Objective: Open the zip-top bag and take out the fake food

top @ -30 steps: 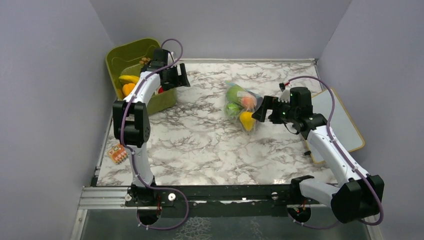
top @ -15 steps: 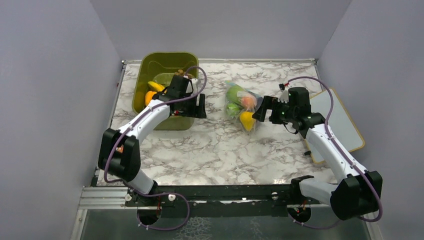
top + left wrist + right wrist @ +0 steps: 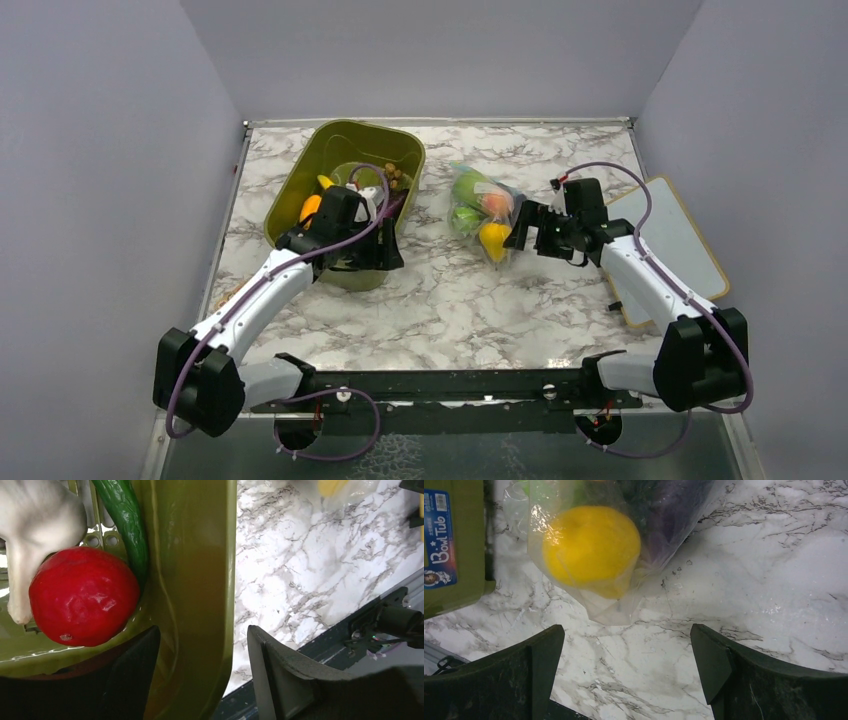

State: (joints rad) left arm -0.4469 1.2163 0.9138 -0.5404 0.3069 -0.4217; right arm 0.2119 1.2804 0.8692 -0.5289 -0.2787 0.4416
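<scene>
My right gripper (image 3: 626, 635) stands wide open and holds nothing. The zip-top bag (image 3: 483, 212) lies on the marble table (image 3: 440, 310) just beside its fingertips, toward the upper left in the overhead view, not yet touched. The bag's long axis runs from upper left to lower right there, and its lower end points at me. The fake food is all inside: the yellow pear (image 3: 591, 550) nearest my fingers, the dark eggplant (image 3: 669, 510) beside it, and the green pieces (image 3: 467, 188) and peach fruit (image 3: 497, 204) farther up. I cannot make out the zipper strip, so I judge the mouth to be at the far end.

My left gripper (image 3: 202, 630) is part open and straddles the wall of the green tub (image 3: 345, 135), with a sliver of gap at the outer finger. I do not judge it clamped. A red ball-like fruit (image 3: 82, 597) sits inside that wall.

The right arm is much nearer the bag. Bare marble lies below and to the right of the bag. The tub sits near its left side, and a white board (image 3: 680, 240) lies at the table's right edge.
</scene>
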